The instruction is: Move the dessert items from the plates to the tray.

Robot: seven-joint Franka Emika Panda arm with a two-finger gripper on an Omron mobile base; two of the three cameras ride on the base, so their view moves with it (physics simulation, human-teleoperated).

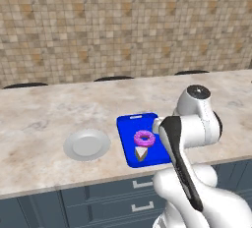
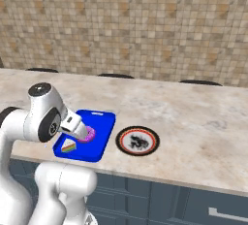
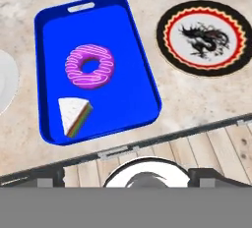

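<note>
The blue tray (image 1: pixel 127 141) (image 2: pixel 100 136) (image 3: pixel 129 74) lies on the counter near its front edge. Both dessert items rest in it: the purple-pink iced doughnut (image 1: pixel 144 138) (image 2: pixel 87 135) (image 3: pixel 90 66) and, nearer the front, the cake wedge (image 1: pixel 141 153) (image 2: pixel 69 147) (image 3: pixel 74 115). To the tray's left sits the plain grey plate (image 1: pixel 87 144) (image 3: pixel 4 82), bare. The red-rimmed patterned plate (image 2: pixel 138 140) (image 3: pixel 204 38) on the right is bare too. My gripper (image 3: pixel 132 175) hangs open above the tray's near edge, fingers (image 3: pixel 49 175) wide apart with nothing between them.
The marble counter (image 1: pixel 44 119) runs wide to both sides, with its front edge just under the hand. Dark blue drawers (image 1: pixel 123 195) sit below it. A tiled wall (image 2: pixel 145 25) rises behind.
</note>
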